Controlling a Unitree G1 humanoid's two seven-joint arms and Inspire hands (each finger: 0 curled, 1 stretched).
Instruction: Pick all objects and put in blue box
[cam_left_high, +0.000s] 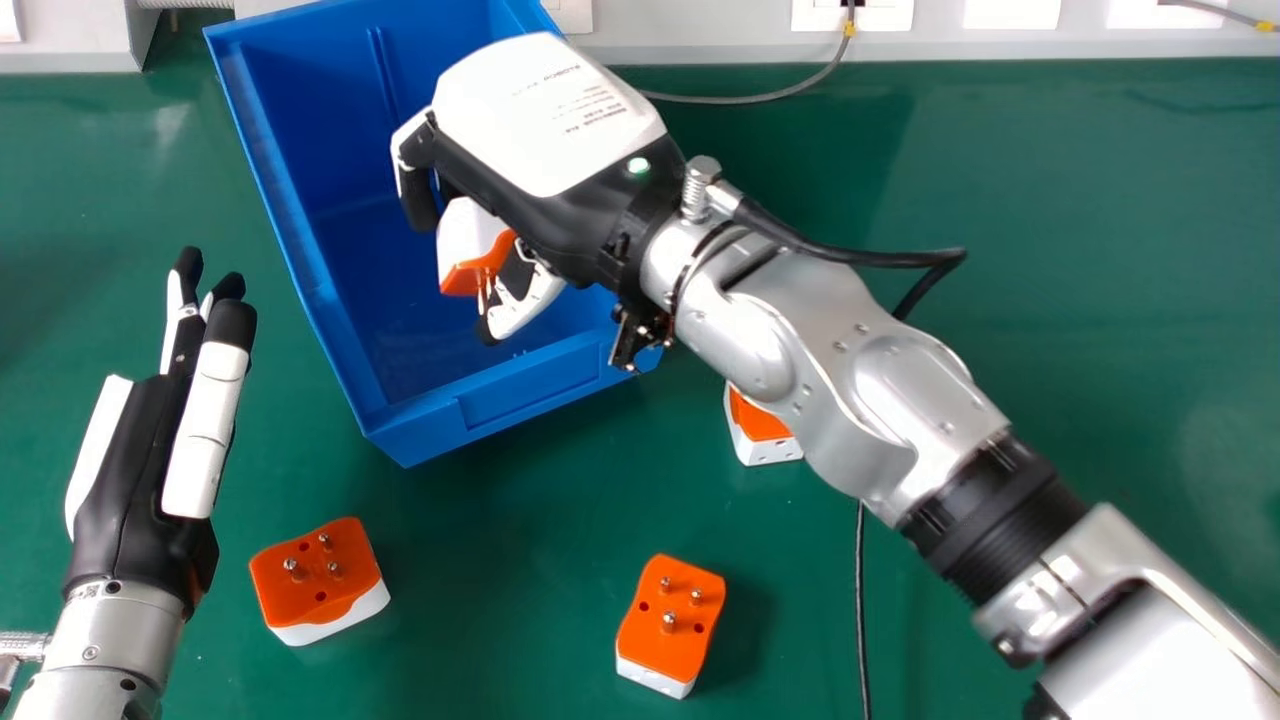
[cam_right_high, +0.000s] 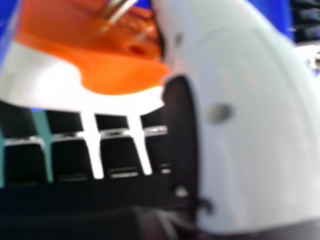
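The right robot hand is over the blue box, its fingers and thumb curled round an orange and white plug adapter, metal pins showing. The box's near wall lies on the robot's side of this hand, and a long side rim runs to its left, with box interior between rim and fingers. Green desk spreads to its right. The left robot hand is released, fingers straight, left of the box and apart from it.

Three more adapters lie on the desk: one just right of the left robot hand; a second well nearer the robot than the right robot hand; a third near the box corner, partly hidden by the right forearm, which blocks the view there. A thin dark cable runs toward the robot from under that forearm.

Beyond the right robot hand, a grey cable curves along the desk's far edge, against a pale panel.
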